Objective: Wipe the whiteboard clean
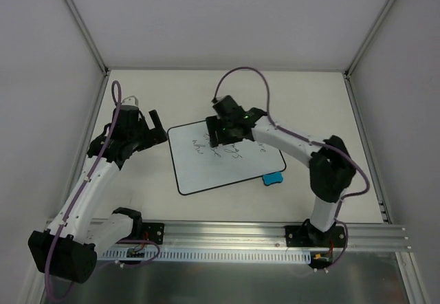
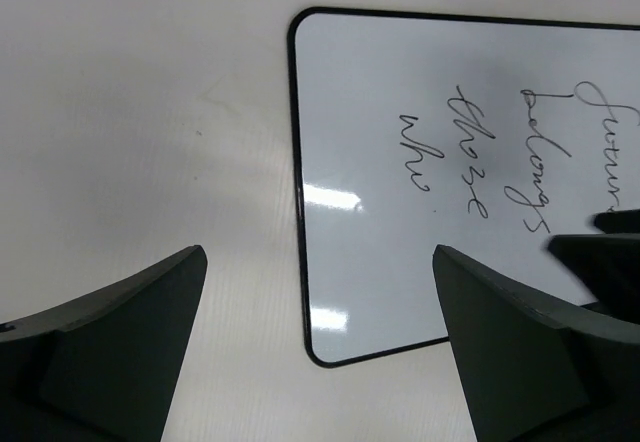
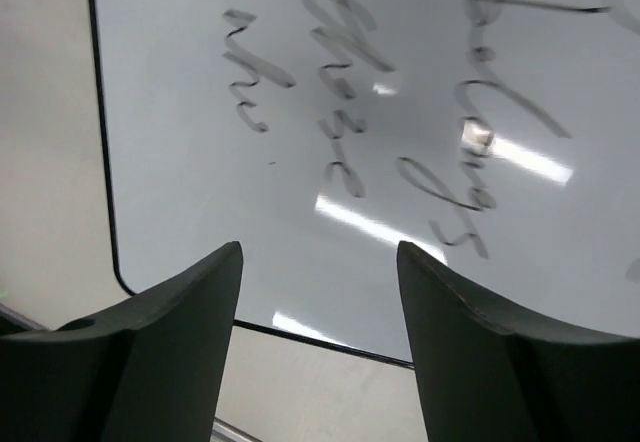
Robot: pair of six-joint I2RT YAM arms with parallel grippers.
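The whiteboard [image 1: 206,172] lies flat in the middle of the table, a white board with a thin black border and dark handwriting on its far half. My left gripper [image 1: 157,126] is open and empty, at the board's far left corner. In the left wrist view its jaws [image 2: 318,252] straddle the board's edge [image 2: 400,262]. My right gripper [image 1: 217,136] is open and empty, hovering over the written part. In the right wrist view the writing and the board's border [image 3: 200,182] show past its jaws [image 3: 320,247].
A small blue eraser [image 1: 273,178] lies on the table against the board's right near edge, beside my right forearm. White walls stand on the left, right and far sides. A metal rail [image 1: 227,234] runs along the near edge.
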